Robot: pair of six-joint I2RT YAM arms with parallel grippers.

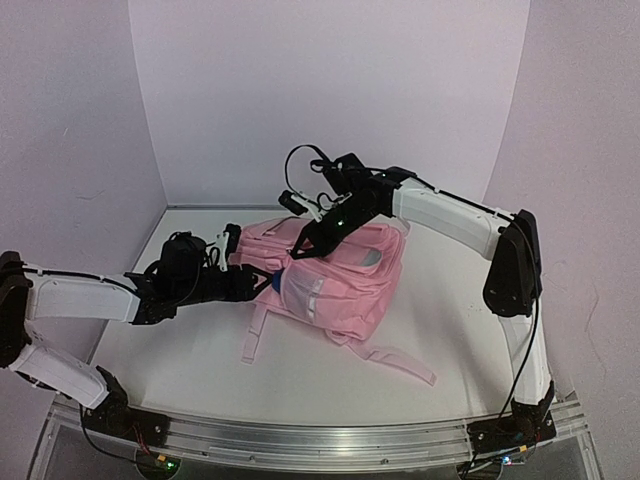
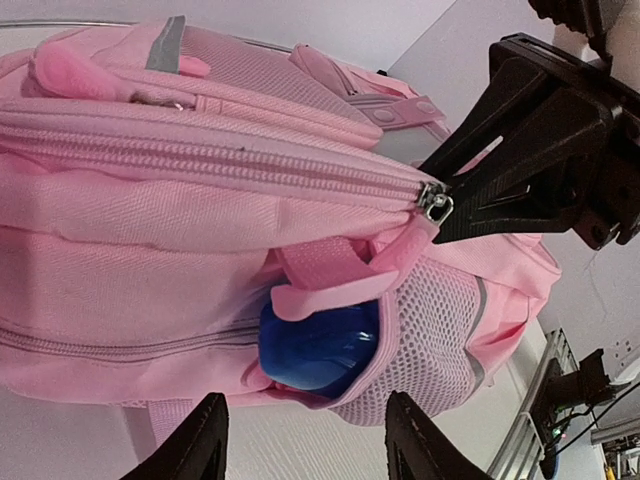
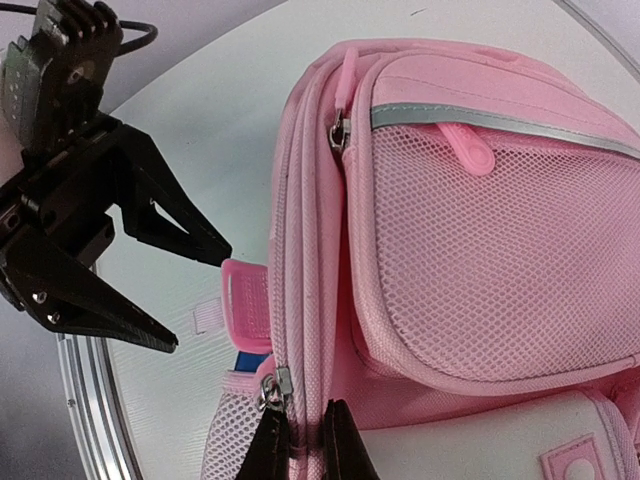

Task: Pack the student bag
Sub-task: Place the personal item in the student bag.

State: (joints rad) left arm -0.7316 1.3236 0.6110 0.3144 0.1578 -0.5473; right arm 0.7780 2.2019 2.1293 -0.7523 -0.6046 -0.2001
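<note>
The student bag (image 1: 345,285) is a large pink backpack lying across the middle of the white table. A blue object (image 2: 320,345) sits in its mesh side pocket (image 2: 430,330), under a pink strap tab, and also shows as a blue object (image 3: 245,362) in the right wrist view. My left gripper (image 2: 305,440) is open just in front of that pocket, touching nothing; it appears as the left gripper (image 1: 255,283) and the left gripper (image 3: 200,300). My right gripper (image 3: 305,440) is shut on the bag's zipped seam beside the zip slider (image 3: 275,385), seen overhead as the right gripper (image 1: 300,245).
The bag's shoulder straps (image 1: 400,360) trail over the table (image 1: 200,370) toward the near edge. An aluminium rail (image 1: 300,435) runs along that edge between the arm bases. White walls close in the back and both sides.
</note>
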